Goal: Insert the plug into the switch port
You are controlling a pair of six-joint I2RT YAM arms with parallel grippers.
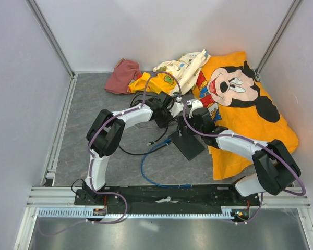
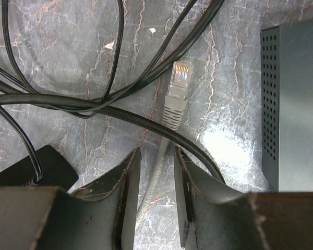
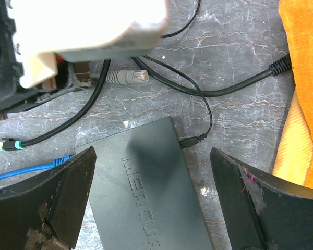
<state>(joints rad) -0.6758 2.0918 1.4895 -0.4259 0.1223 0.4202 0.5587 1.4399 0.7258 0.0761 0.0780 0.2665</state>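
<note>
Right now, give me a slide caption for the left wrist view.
Left gripper open astride a grey cable, whose grey plug lies on the marbled mat beside the switch.

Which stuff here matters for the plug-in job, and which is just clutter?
Job: switch, grey-cable plug, blue cable, left gripper.
Clutter: black cables, Mickey cloth, red cloth.

Even overhead light is filling the top view, walls (image 1: 21, 78) washing out pale. Glare is blooming on the mat (image 2: 219, 146). A white housing (image 3: 94, 21) is blowing out and blurring, a soft shadow lying on the switch (image 3: 146, 198).
</note>
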